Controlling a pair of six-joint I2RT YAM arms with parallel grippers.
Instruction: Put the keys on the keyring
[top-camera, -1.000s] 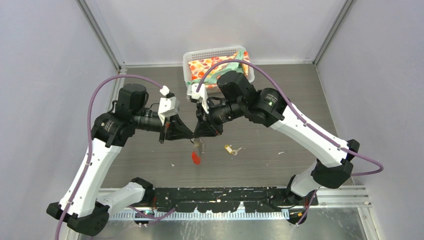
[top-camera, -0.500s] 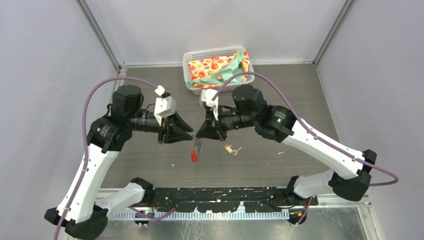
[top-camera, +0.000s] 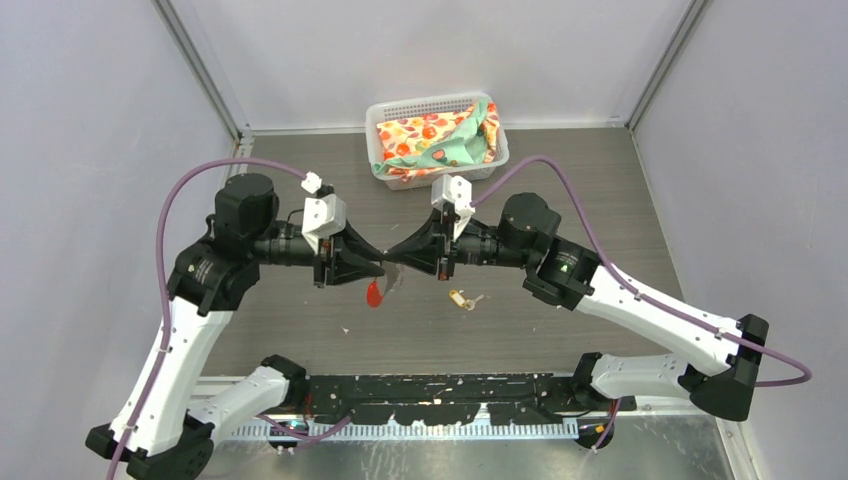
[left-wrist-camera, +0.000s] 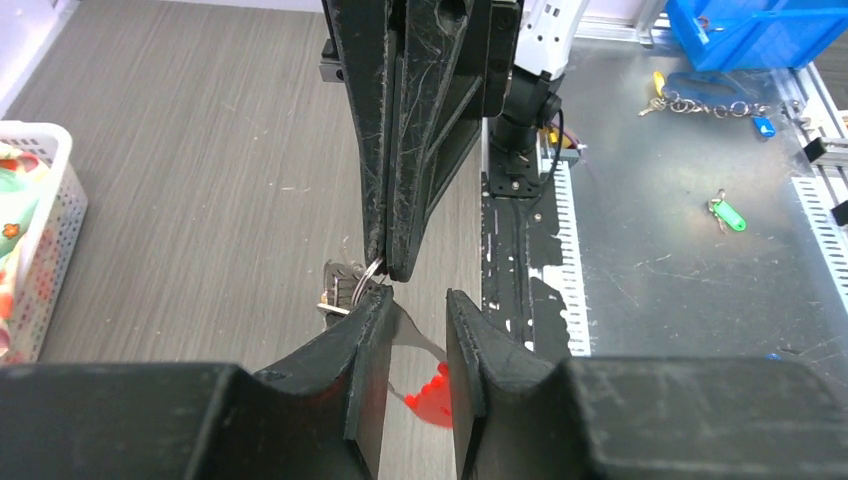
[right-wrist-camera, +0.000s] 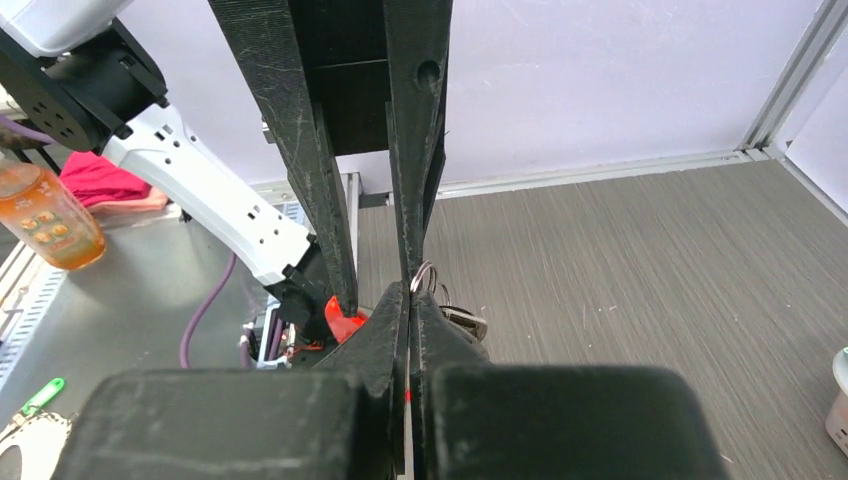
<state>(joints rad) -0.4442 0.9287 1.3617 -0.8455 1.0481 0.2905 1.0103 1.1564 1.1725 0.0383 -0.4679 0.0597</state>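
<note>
Silver loop of the keyring (right-wrist-camera: 422, 276) is held in the air over mid-table, pinched between the fully closed fingers of the right gripper (right-wrist-camera: 408, 292). Its red tag (top-camera: 374, 294) hangs below.

Opposite, the left gripper (left-wrist-camera: 418, 296) faces it tip to tip, jaws partly parted and gripping nothing. One fingertip sits at the loop; contact cannot be determined.

A dark-and-silver piece (right-wrist-camera: 462, 322) hangs beside the loop. Whether it is the black-headed key cannot be confirmed.

A yellow key tag with a silver key (top-camera: 458, 297) lies flat on the table (top-camera: 600, 200), to the right of the meeting point and slightly nearer. Its long axis runs roughly left to right, with the silver key (top-camera: 477, 298) at the right end. It is not yet threaded.

Assessment: the right arm is closer to the silver key but occupied. The left gripper is free, and likely stays at the held keyring to close there.

Risk: a thin key lying flat offers poor purchase.
</note>
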